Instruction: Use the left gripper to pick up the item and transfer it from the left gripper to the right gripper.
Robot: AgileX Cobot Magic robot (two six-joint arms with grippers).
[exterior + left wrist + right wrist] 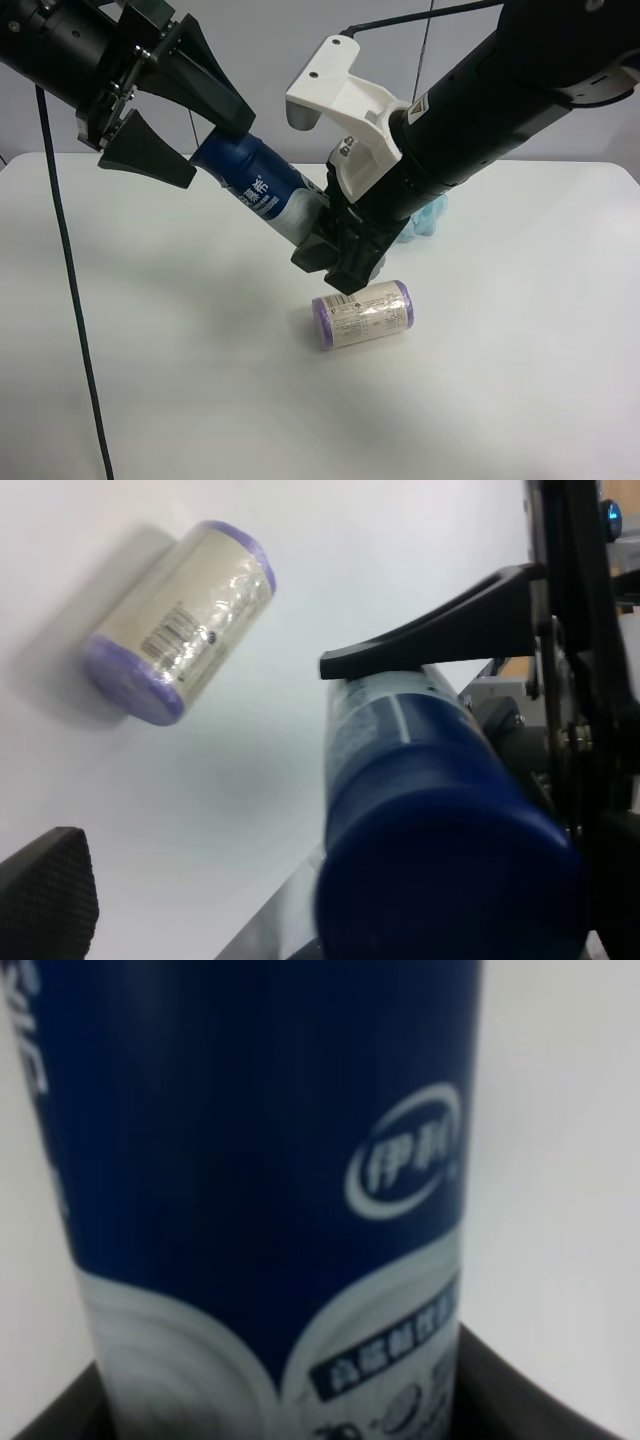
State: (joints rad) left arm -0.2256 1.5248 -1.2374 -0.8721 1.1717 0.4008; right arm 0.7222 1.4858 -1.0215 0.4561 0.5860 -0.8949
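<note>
Blue-capped bottle [262, 190] hangs tilted in air over mid counter [150, 380], above the purple-ended roll [364, 315]. Right hand [335, 262] pinches its lower end; left hand [215, 150] is spread wide around the cap end. Back the left hand straight off along the bottle axis, clear of the cap, right grip firm.

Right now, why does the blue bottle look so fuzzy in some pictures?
Right wrist view: the bottle sits so close that its label blurs. Left wrist view: its dark blue cap is out of focus, the purple-ended roll sharper. Exterior high view: sharp, even light, only a faint shadow by the roll.
</note>
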